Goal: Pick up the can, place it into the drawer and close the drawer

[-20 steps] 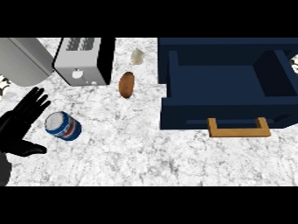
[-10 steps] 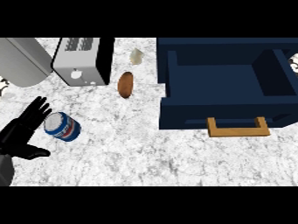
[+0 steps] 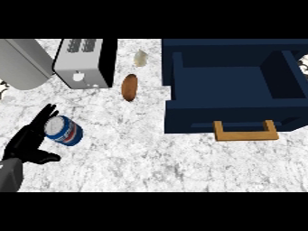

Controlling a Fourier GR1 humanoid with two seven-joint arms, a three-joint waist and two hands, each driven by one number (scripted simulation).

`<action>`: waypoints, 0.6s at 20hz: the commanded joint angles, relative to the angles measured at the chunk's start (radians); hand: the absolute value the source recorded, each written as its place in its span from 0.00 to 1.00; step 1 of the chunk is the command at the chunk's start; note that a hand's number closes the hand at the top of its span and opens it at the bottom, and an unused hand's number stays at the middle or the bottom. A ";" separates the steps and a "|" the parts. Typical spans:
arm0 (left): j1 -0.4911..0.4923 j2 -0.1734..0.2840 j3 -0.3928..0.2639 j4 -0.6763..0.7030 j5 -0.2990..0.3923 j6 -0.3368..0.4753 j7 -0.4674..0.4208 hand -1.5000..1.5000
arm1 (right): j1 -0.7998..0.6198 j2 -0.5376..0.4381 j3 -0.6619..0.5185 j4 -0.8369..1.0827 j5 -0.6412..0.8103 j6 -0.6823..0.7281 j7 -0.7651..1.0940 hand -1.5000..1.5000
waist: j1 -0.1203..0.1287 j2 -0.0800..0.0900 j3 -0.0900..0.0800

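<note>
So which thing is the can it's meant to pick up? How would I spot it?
Start at the silver toaster near the counter's far left, then look toward the near edge. The can lies there beside the black left hand, whose fingers are straight. It is the only blue item with a white top and a red stripe.

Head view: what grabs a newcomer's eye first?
The open dark blue drawer at the upper right, its wooden handle facing the near edge. Next, the blue and white can at the left, with the black left hand open right beside it, fingers along its far side. A toaster stands at the back left, a brown oval item just right of it.
</note>
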 commanded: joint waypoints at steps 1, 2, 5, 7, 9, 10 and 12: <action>-0.067 0.013 0.002 0.109 -0.016 -0.038 -0.042 0.00 | -0.023 0.024 0.009 0.017 0.028 0.009 -0.002 0.00 | -0.001 0.001 0.000; -0.069 0.013 0.008 0.133 -0.011 -0.042 -0.038 0.00 | -0.020 0.011 0.001 0.005 0.004 0.008 0.017 0.00 | -0.002 0.001 0.000; -0.050 -0.007 -0.012 0.164 -0.043 -0.029 -0.112 0.00 | 0.013 0.049 -0.010 -0.013 -0.003 0.033 -0.001 0.00 | -0.008 0.003 -0.001; -0.055 -0.058 -0.016 0.148 -0.038 0.017 -0.096 0.00 | -0.036 -0.008 -0.012 -0.011 -0.024 -0.008 0.065 0.00 | 0.001 0.001 0.000; -0.098 -0.036 0.016 0.144 0.010 -0.031 -0.021 0.00 | -0.030 0.010 -0.011 -0.032 -0.021 -0.015 0.074 0.00 | 0.005 -0.001 0.000; -0.131 -0.024 0.032 0.188 0.016 -0.033 -0.014 0.00 | 0.004 0.019 -0.029 0.010 -0.037 0.044 0.030 0.00 | -0.006 0.002 0.000; -0.129 -0.046 0.029 0.187 0.017 -0.030 -0.020 1.00 | 0.014 -0.041 -0.086 0.042 -0.108 0.077 0.023 0.00 | -0.008 0.001 0.000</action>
